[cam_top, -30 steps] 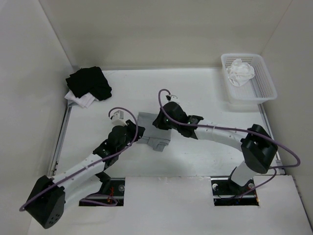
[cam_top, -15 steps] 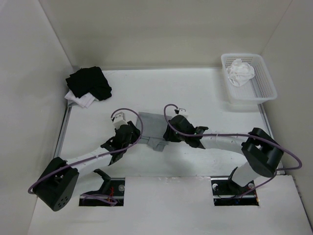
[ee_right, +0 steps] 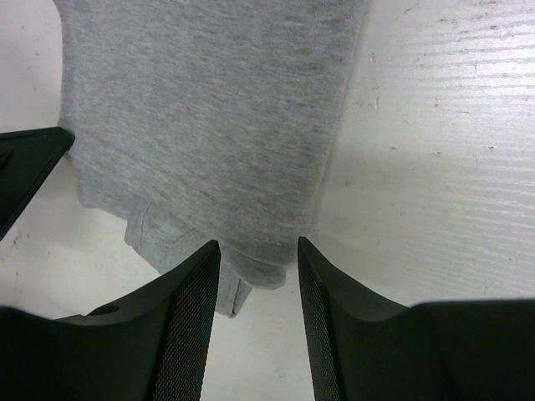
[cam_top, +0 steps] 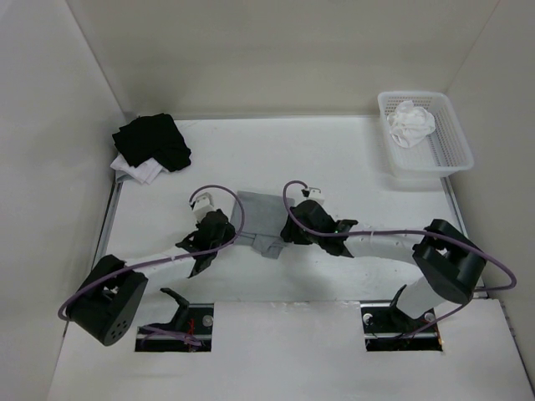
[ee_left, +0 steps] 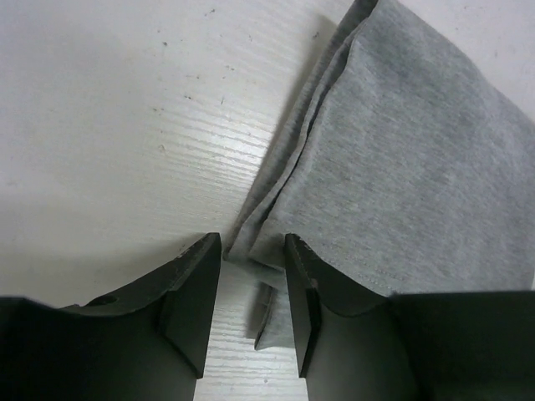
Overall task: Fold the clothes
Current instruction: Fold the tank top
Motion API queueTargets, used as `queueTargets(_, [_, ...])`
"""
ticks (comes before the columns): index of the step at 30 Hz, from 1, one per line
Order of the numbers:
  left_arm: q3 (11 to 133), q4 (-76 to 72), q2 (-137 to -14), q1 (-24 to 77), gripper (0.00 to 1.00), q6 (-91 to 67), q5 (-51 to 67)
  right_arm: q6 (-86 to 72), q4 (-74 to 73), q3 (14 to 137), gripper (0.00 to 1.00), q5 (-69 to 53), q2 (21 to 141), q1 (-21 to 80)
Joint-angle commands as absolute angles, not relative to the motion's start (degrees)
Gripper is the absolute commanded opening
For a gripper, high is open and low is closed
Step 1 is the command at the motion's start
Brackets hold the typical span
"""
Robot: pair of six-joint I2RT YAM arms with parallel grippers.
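Hovering our left gripper (ee_left: 252,243) and right gripper (ee_right: 257,245) at near corners of the folded top (cam_top: 260,214), both finger pairs parted, clamping nothing, fabric flat on table (cam_top: 355,167)

The left arm (cam_top: 155,266) and right arm (cam_top: 380,244) are white tubes between bulky black joint housings, each trailed by a thin purple cable (cam_top: 376,233). The left gripper (ee_left: 253,251) and right gripper (ee_right: 257,251) have matte black wedge fingers (ee_right: 188,317), the right pair mesh-textured inside.
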State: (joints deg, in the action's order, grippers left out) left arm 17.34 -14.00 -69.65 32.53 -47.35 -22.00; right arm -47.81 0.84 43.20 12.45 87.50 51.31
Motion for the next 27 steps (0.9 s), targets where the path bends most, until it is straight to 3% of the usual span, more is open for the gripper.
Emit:
queueTargets(1, [18.4, -18.5, -70.5, 32.5, 0.26, -47.7, -20.5, -48.3, 5.1, 42.9, 0.47, 13.2, 89.0, 50.8])
queueTargets(4, [17.9, -17.6, -67.5, 33.3, 0.10, -48.3, -19.4, -48.8, 6.2, 42.4, 0.47, 13.1, 90.3, 50.6])
queueTargets(13, [16.0, -0.2, -49.5, 35.2, 0.06, -53.8, -20.3, -48.7, 6.7, 40.8, 0.47, 12.8, 88.9, 49.3])
queueTargets(19, [13.6, 2.4, -50.6, 35.0, 0.10, -56.1, -17.4, -48.6, 6.2, 40.9, 0.48, 12.4, 88.9, 49.2])
queueTargets(24, [11.7, -0.4, -54.4, 33.8, 0.28, -56.4, -14.3, -48.3, 4.8, 40.6, 0.50, 12.3, 85.5, 49.3])
queueTargets(27, [12.0, 0.6, -51.7, 33.3, 0.29, -56.0, -14.5, -46.9, 2.6, 41.6, 0.52, 12.3, 81.8, 49.2])
